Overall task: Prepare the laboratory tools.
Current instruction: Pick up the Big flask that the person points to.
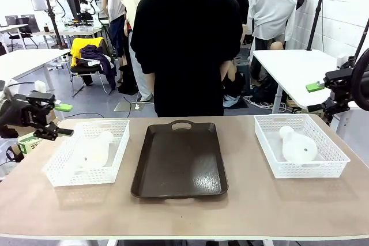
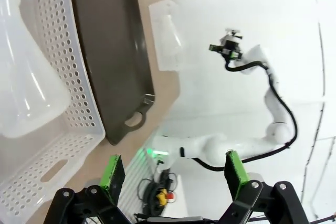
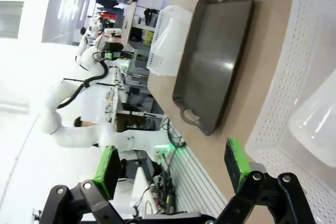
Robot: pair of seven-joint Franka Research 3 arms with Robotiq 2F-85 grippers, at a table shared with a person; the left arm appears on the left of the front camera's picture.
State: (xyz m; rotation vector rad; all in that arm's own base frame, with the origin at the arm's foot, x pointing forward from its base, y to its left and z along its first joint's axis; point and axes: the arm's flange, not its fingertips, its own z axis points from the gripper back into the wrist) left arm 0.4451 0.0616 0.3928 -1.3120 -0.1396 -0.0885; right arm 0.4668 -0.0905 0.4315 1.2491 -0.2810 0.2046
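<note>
**Both grippers open, flasks not yet picked**

Left gripper [image 1: 61, 120] sat at the left edge of the front view, outside the left basket [image 1: 81, 178], jaws spread and empty. The left wrist view confirmed this: wide gap between the green pads [image 2: 113, 174], nothing in it. Right gripper [image 1: 320, 97] was at the right edge, above and beyond the right basket [image 1: 300, 172], also open and empty.

Left flask [image 1: 95, 149] lay in the left basket and right flask [image 1: 297, 145] in the right basket, both apparently on their sides. Dark tray [image 1: 179, 162] was between the baskets on the tabletop [image 1: 248, 211], with nothing on it. A person [image 1: 184, 44] stood at the far side, hands off the tabletop.

Likely risks:
- Smooth tapered walls: closing on the cone could squeeze a flask out of the pads. The neck looks safer.
- Round body lying down: a one-sided touch could roll it away.
- Basket walls were close to the flasks, so a finger could snag the lattice and drag or tip the light basket.
- The flasks were translucent white on white, so edges were hard to pick out.
</note>
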